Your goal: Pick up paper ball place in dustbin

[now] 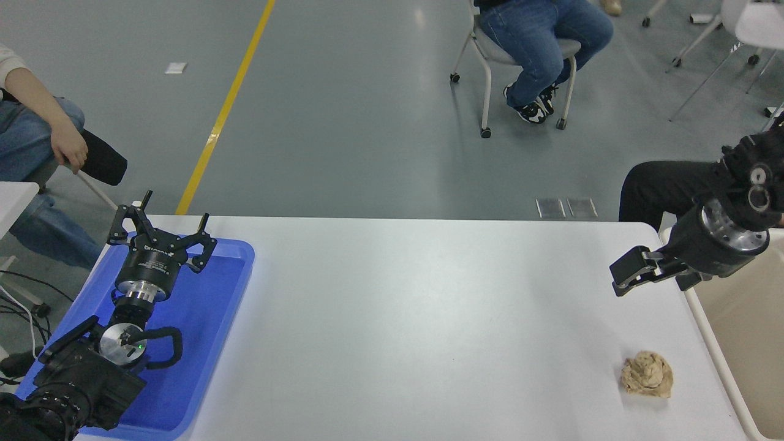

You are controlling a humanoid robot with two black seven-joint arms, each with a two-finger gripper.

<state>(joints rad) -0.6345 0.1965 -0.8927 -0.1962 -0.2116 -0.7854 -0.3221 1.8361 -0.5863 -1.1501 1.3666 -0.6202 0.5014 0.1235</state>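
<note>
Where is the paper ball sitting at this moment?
In the head view the paper ball lies on the white table near its front right corner, just left of the dustbin rim and nearer the camera than the right end effector.

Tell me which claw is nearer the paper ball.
The right claw is nearer, hovering beyond the paper ball by the dustbin. The left claw sits far across the table over the blue tray.
</note>
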